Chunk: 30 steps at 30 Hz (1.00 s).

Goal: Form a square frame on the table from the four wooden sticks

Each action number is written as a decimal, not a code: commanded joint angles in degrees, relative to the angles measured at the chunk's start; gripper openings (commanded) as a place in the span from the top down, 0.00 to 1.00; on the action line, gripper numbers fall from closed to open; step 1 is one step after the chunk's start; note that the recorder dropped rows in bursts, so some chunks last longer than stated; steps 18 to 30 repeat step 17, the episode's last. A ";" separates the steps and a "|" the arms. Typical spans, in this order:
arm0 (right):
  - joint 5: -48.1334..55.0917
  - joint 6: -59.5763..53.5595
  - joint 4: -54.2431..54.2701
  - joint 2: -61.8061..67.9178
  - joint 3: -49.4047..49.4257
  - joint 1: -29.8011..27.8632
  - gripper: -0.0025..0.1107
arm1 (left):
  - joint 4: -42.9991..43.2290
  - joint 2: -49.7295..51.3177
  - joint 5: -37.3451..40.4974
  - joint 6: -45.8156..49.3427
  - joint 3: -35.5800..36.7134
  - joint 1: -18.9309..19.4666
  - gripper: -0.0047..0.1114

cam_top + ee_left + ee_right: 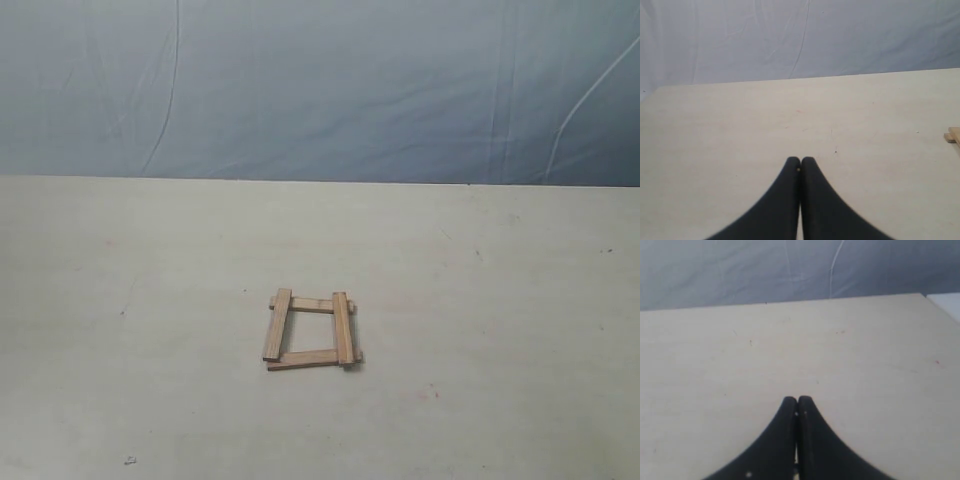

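Observation:
Four light wooden sticks lie on the cream table as a small square frame near the middle. The left stick and right stick rest across the ends of the far stick and near stick. Neither arm shows in the exterior view. My left gripper is shut with nothing between its black fingers, and only a stick end shows at that view's edge. My right gripper is shut and empty over bare table, with no stick in its view.
A blue-grey sheet hangs behind the table's far edge. A small dark speck lies near the front left of the table. A white patch shows past the table corner in the right wrist view.

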 commanded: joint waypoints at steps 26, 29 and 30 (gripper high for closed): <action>-2.62 -0.20 0.06 -0.21 0.02 -0.31 0.99 | 0.38 -0.30 -0.21 0.02 0.13 0.03 0.96; -2.62 -0.20 0.06 -0.21 0.02 -0.31 0.99 | 0.38 -0.30 -0.21 0.02 0.13 0.03 0.96; -2.62 -0.20 0.06 -0.21 0.02 -0.31 0.99 | 0.38 -0.30 -0.21 0.02 0.13 0.03 0.96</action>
